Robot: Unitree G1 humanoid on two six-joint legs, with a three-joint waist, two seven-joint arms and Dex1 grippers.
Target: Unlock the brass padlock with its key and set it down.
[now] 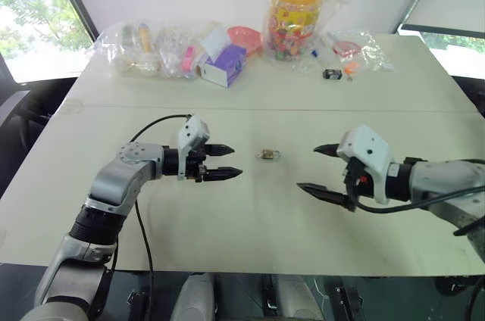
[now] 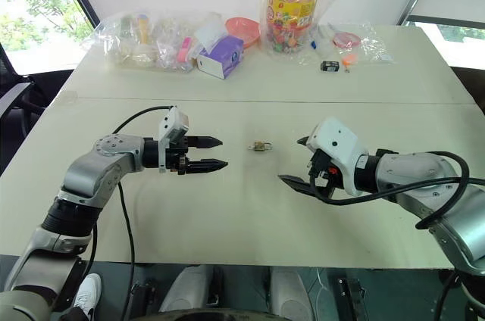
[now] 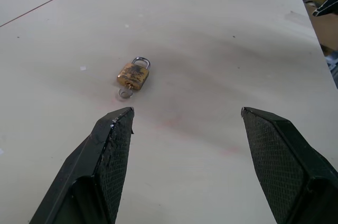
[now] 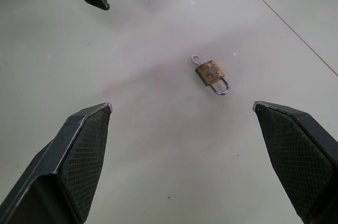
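Note:
The brass padlock point(image 1: 270, 154) lies flat on the pale table, between my two grippers. Its silvery shackle point(image 3: 141, 61) looks seated in the body, and a small key point(image 3: 125, 92) sticks out of the bottom end. My left gripper point(image 1: 229, 162) hovers to the left of the lock, open and pointing at it, with nothing between the fingers. On the other side my right gripper point(image 1: 314, 169) is wide open and empty, also aimed at the lock. The right wrist view shows the padlock point(image 4: 211, 72) ahead of the right gripper's fingers point(image 4: 79, 155) and the left gripper's fingertips beyond.
Along the table's far edge stand clear bags point(image 1: 148, 48) of small items, a purple-and-white box point(image 1: 224, 65), a pink bowl point(image 1: 245, 37), a tall jar with an orange lid point(image 1: 295, 14) and a small black object point(image 1: 332, 73). A seam point(image 1: 265, 109) crosses the table.

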